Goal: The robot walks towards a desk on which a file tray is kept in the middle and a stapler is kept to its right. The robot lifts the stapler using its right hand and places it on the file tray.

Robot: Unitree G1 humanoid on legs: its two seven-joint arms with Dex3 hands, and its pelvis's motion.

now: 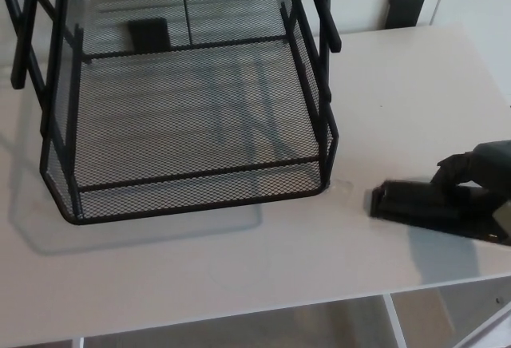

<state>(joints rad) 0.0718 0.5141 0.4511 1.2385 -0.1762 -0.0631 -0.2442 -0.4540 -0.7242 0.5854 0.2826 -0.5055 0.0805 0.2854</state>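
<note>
Head view: right hand (pixel 469 170) on stapler (pixel 415 203), cropped by edge (grip unclear).

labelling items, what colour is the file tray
The file tray is black mesh; head view shows it.

White desk (pixel 239 272) seen from above, its near edge crossing the bottom of the frame. A black wire-mesh file tray (pixel 192 194) stands on the left and middle of the desk and extends toward the far side. A black stapler (pixel 419 203) lies flat on the desk to the right of the tray's near right corner, close to it but apart.
</note>
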